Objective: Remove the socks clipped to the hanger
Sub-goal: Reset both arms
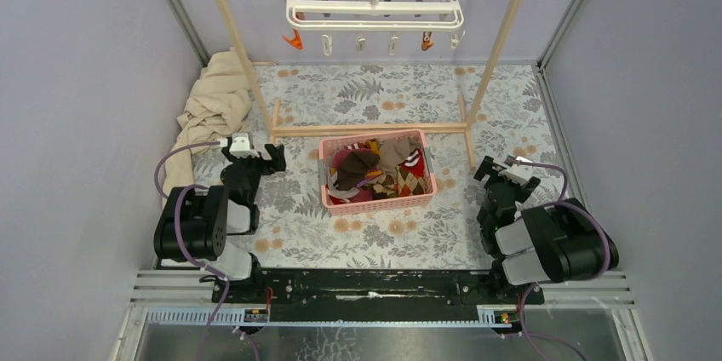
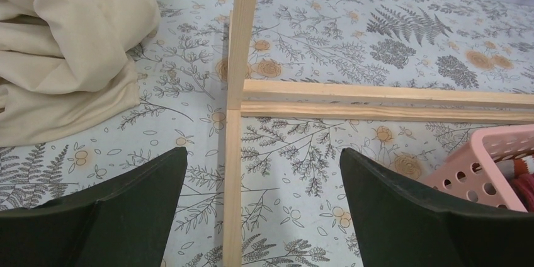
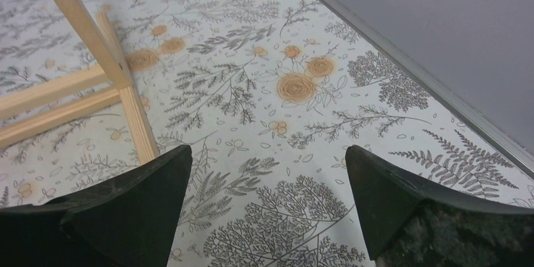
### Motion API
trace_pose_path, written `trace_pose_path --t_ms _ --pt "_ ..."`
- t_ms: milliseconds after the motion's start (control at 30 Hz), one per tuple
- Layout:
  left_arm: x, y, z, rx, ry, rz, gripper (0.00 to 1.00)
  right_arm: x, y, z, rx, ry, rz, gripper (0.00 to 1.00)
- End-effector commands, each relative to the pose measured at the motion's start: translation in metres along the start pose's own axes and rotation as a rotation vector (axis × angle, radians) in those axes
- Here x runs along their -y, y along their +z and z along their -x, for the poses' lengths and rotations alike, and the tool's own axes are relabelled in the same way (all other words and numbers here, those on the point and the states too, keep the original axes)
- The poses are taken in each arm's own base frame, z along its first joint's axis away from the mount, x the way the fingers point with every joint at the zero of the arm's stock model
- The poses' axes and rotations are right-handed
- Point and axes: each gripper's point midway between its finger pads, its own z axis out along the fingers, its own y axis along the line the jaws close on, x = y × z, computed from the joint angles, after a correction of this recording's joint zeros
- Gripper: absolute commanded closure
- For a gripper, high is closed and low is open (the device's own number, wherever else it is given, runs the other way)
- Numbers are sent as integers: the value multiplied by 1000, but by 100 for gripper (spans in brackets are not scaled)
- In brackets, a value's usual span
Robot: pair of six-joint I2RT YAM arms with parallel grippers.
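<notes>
Dark fingers fill the bottom of each wrist view, spread wide with nothing between them: the left gripper and the right gripper both stand fully open and empty, held low over the flowered table. Between the two grippers, to the right of the left one and to the left of the right one, sits one pink basket with the socks heaped in it; they overlap too much to count, though red-white striped, brown argyle and dark red ones show. Well ahead of both grippers and far above them, the hanger hangs from the top bar of the wooden rail frame. I count six clips dangling along its near side, two orange and four pale, with a few more behind that I cannot count, and no sock hangs from any that I can see. One beige cloth lies bunched ahead and to the left of the left gripper. By my reading the removal is finished, or else no sock is left to take, so the next move calls only for a check of the hidden far clips; if one held a sock, either arm would need a long reach upward and forward.
</notes>
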Motion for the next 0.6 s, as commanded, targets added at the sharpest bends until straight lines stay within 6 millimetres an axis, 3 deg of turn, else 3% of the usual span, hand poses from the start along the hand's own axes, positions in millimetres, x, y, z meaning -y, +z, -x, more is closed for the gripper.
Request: trace_pose_path --t_ms 0,400,567 --pt "-1 5 10 29 39 12 1 -7 6 35 148 104 17 0" --pt "-3 9 8 16 43 39 1 -56 21 14 68 -77 229 0" --pt "-3 10 8 11 46 49 1 -62 32 3 -3 -91 253 0"
